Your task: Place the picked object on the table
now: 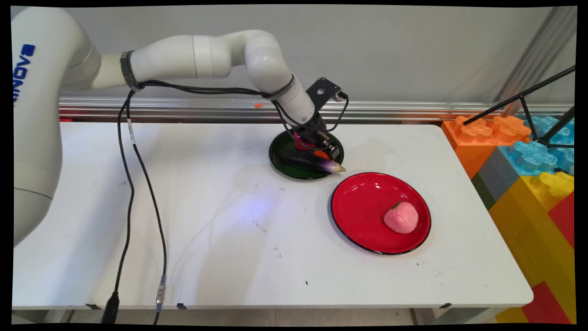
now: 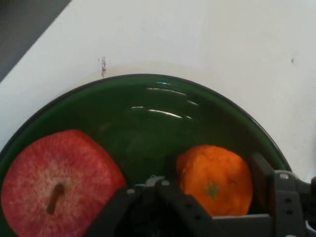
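A: The orange fruit (image 2: 215, 180) lies in the green plate (image 2: 163, 106), and the gripper (image 2: 212, 190) is low over it. In the hand view one black finger (image 2: 172, 170) stands at the fruit's left side and the other finger (image 2: 260, 177) at its right side, both against the fruit, so the jaws are clenched around the orange fruit.

B: And what is beside it?

A: A red apple (image 2: 57, 185), at about nine o'clock from the orange fruit in the hand view, also inside the green plate. The two are near but apart.

B: Where is this plate on the table (image 1: 206, 220)?

A: In the main view it is toward the far edge, at about twelve o'clock from the table's middle. A dark eggplant (image 1: 310, 162) lies across the near part of the plate, with its pale tip over the rim at about four o'clock.

B: Anything else?

A: A red plate (image 1: 363, 207) stands at about four o'clock from the green one, just beside it. A pink peach (image 1: 401, 217) rests in its right part. Large coloured building blocks (image 1: 528, 170) are stacked past the table's right end.
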Tool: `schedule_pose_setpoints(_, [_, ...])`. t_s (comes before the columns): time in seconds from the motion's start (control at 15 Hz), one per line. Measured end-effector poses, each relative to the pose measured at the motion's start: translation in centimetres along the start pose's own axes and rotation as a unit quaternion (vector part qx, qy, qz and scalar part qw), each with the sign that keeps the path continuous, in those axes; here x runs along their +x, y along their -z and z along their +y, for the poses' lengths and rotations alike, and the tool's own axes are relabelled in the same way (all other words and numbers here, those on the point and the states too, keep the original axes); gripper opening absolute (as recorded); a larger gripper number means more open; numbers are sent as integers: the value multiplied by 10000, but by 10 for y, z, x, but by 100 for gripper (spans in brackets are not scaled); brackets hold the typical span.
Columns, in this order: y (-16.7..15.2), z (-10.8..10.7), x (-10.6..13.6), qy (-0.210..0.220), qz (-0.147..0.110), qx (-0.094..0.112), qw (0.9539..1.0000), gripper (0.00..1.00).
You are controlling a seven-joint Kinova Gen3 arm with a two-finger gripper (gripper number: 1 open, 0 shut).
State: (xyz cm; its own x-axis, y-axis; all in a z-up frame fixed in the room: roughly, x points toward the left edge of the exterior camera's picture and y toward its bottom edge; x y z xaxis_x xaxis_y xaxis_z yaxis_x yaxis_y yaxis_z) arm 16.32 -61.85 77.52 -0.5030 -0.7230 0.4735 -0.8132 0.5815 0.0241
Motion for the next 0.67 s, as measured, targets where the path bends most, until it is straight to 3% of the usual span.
schedule_pose_setpoints(0.67, [5,1,5,-190,116,-5,9998,0])
